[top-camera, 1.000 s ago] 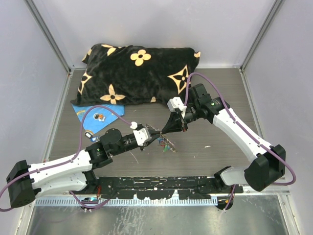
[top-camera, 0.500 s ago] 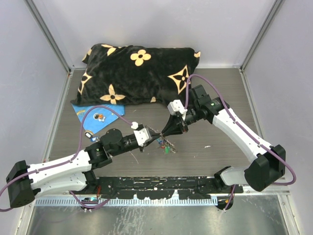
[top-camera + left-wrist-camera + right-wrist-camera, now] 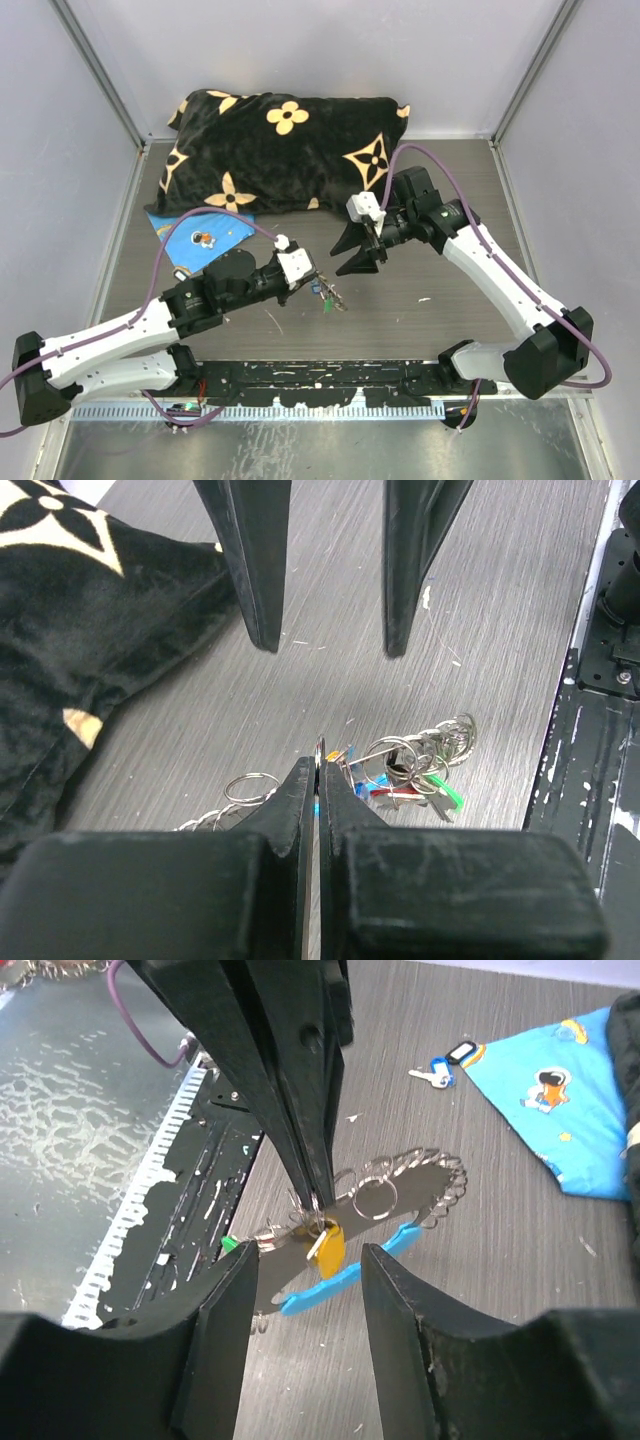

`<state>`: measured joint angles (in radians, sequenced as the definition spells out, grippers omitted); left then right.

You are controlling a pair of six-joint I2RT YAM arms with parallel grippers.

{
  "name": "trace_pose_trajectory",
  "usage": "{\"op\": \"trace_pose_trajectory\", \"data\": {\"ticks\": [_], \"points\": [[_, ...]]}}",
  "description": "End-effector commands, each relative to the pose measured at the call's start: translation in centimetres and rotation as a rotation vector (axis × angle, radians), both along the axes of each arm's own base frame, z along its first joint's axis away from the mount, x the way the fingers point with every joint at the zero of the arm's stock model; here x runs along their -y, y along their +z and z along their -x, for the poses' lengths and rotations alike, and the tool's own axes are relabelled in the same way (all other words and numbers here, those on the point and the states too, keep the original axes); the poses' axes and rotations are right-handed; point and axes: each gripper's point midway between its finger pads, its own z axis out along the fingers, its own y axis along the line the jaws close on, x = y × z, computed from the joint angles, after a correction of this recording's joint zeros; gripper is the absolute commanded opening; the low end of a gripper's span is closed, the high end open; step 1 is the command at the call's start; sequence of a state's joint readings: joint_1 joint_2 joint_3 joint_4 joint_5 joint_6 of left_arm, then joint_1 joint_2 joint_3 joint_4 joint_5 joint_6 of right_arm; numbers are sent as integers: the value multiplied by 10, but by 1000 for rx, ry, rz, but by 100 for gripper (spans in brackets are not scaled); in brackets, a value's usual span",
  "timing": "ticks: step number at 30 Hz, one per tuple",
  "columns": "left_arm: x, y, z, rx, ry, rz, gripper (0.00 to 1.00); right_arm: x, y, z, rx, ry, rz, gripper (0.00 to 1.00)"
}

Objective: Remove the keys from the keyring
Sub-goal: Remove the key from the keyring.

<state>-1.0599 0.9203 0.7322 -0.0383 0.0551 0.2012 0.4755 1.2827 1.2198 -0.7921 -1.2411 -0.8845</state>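
Place: robot laboratory test cell
Walls: plain white panels, bare aluminium corner posts
Bench: grey wood-grain tabletop

From above, the keys are too small to tell apart.

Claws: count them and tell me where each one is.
2. The left claw is shut on the keyring, near the middle of the top view. The right claw is open and faces it from the right. Neither is hidden.
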Motion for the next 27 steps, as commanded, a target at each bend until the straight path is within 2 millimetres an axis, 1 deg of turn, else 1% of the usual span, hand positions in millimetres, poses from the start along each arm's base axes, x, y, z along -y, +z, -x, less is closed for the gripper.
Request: {"op": "trace_pose_trajectory", "data": {"ticks": [1,6,14,23,27], "points": [[-6,40,-2,-7,39,30,0,-10,2,-15,-63,-80,-16,51],[-5,37,-1,-73,56,14,0,-20,-2,-21,-77,-120,-14,50],[1,40,-1,-109,53,15,0,-28,-6,-8,-92,-74,-20,50],[4,45,1,-118,44,31,0,-33,-19,-8,-66,-84,10,42],[4,45,1,-123,45,35,0,-36,-23,-5,-64,-71,18,40]]}}
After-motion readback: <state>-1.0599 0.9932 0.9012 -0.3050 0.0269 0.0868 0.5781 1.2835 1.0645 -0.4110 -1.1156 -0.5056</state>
